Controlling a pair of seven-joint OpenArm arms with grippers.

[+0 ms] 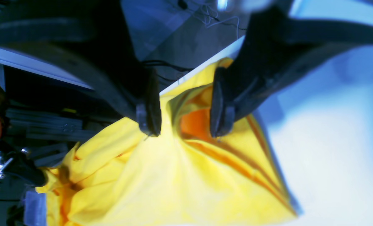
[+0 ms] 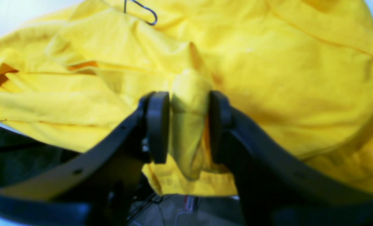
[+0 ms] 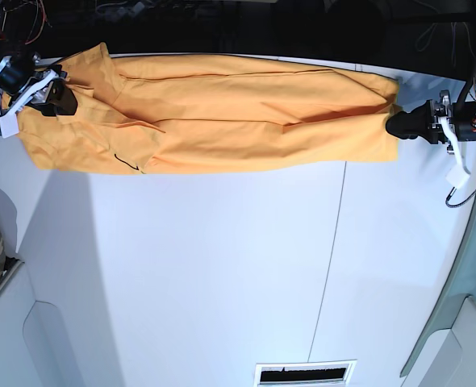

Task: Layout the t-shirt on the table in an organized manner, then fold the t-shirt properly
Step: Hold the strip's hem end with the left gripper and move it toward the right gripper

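White table [image 3: 222, 274] bears the t-shirt [image 3: 222, 113]; both grippers parted, cloth between, unclamped.

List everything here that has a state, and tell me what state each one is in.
t-shirt: stretched in a long band along the table's far edge, wrinkled, not folded flat.
left gripper: open, fingers astride a bunched end of the shirt.
right gripper: jaws parted, a fold of shirt between them.
table: white, shirt lying on it.
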